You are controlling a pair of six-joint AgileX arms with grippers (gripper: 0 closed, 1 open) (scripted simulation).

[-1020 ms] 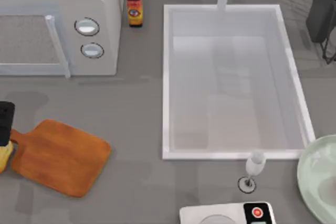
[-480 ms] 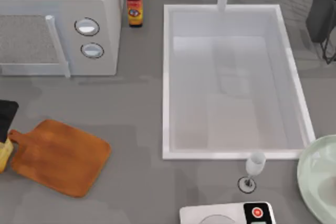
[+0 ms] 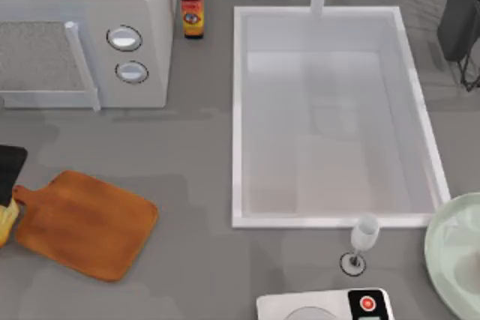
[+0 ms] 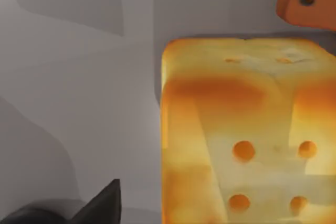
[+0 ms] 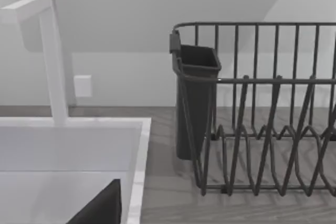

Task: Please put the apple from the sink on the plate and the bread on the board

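Our left gripper point(image 3: 6, 185) sits at the far left edge of the worktop point(image 3: 195, 177). Its jaws do not yet hold the golden-yellow cube-like bread point(image 4: 247, 135) with the toasted orange top, which rests just off the handle end of the orange-brown wooden cutting board point(image 3: 86, 222). In the left wrist view the bread stands on the worktop close under the camera, with the board's handle stub beyond it.

We judge the main risk to be a poor grasp. The bread is beside the handle rather than over the broad face, so letting go here would drop it on the grey worktop or tip it off the narrow stub. We cannot see where the jaws will press on the loaf, so an off-centre grip could let it swing or slip on the way across. A low sweep might also nudge the board itself.

As for containers, the large white rectangular sink point(image 3: 330, 221) shows a bare white basin. The visible part of the round pale mint-green plate point(image 3: 450, 245), at the worktop's right edge, carries nothing.

Our right arm point(image 3: 459, 16) is parked at the back right, near the dark wire dish rack point(image 5: 262, 129).
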